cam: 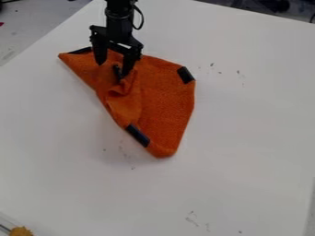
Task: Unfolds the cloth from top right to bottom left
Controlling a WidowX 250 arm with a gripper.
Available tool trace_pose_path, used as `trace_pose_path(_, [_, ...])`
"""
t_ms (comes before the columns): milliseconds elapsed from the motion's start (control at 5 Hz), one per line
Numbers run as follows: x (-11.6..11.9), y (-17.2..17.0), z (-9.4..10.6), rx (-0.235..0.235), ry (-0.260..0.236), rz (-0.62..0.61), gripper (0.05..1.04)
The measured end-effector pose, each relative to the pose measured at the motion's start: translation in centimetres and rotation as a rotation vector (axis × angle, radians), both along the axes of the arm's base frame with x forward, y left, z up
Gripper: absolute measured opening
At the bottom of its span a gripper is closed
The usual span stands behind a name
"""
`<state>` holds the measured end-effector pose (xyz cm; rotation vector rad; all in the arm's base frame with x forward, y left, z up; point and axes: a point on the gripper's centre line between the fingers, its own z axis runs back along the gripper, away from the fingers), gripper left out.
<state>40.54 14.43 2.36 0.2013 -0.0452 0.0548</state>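
The gripper [114, 64] hangs over the upper left part of the orange cloth [165, 101], its two black fingers spread apart. Its right fingertip is close to a raised, crumpled fold; whether it touches the cloth I cannot tell. The cloth lies partly folded, with a narrow point at the upper left and a rounded end at the bottom. Dark patches show at its upper left edge, its right corner and its lower left edge, and another dark bit is beside the right finger.
The white table [246, 138] carries small dark marks right of the cloth, below it and near the front. A yellowish-brown object [21, 231] is at the bottom left corner. The table's far edge crosses the top right.
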Motion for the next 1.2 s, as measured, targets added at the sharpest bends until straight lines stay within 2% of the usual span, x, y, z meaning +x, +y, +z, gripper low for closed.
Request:
trace_pose_path(400, [0.3,0.2,0.6,0.018,0.001,0.003,0.374])
trace_pose_path(600, [0.4,-0.2,0.8,0.027,0.003,-0.007,0.168])
trace_pose_path(800, [0.5,-0.1,0.8,0.036,0.003,-0.008,0.064])
trace_pose_path(1000, [0.3,-0.1,0.5,0.045,0.011,-0.011,0.054])
trace_pose_path(1200, [-0.7,0.2,1.4,0.076,0.021,-0.01,0.053])
